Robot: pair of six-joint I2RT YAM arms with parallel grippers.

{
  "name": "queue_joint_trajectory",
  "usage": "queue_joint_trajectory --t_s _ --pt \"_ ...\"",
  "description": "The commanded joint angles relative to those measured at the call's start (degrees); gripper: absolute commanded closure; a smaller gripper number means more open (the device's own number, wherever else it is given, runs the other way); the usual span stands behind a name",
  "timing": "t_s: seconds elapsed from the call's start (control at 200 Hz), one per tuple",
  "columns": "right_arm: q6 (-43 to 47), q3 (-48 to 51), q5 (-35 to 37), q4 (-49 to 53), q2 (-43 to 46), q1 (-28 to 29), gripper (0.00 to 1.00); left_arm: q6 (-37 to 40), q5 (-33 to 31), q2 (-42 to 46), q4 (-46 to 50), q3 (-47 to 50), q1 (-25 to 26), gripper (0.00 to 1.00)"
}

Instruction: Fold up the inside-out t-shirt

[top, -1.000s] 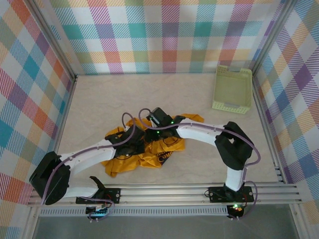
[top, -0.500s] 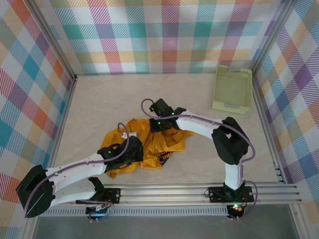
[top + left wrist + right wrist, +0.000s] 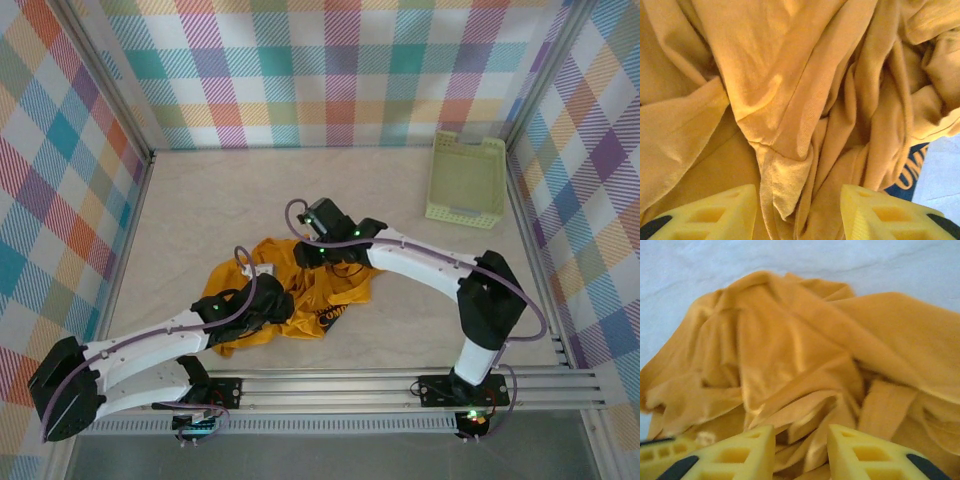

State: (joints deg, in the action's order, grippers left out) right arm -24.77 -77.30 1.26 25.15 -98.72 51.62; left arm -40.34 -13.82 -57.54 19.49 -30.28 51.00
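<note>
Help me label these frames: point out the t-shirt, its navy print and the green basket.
t-shirt [image 3: 320,295], top external view, rumpled yellow fabric near its middle.
navy print [image 3: 912,172], left wrist view, dark patch with pale lettering.
green basket [image 3: 465,185], top external view, its bare floor.

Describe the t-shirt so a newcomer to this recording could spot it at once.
Start from the beige table walled by plaid panels. Near its front middle lies a crumpled heap: the t-shirt. It is soft mustard-yellow cloth with a dark navy print, unlike the stiff pale green basket in the far right corner.
</note>
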Motion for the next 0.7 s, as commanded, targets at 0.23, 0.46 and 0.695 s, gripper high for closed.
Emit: queue_joint_trajectory --t_s 0.23,0.46,0.695 --pt "-7.17 0.18 4.59 7.86 -3.72 3.7 0.74 0.95 -0.41 1.96 1.66 -0.48 -4.46 0.54" --pt "-8.18 -1.32 4.3 9.52 -7.75 3.92 0.73 0.94 1.26 0.21 1.04 -0.74 -8.42 0.52" --pt "-7.32 -3.82 3.74 9.9 -11.02 3.95 0.81 0.13 3.45 -5.3 -2.82 -0.48 -11.69 0.52"
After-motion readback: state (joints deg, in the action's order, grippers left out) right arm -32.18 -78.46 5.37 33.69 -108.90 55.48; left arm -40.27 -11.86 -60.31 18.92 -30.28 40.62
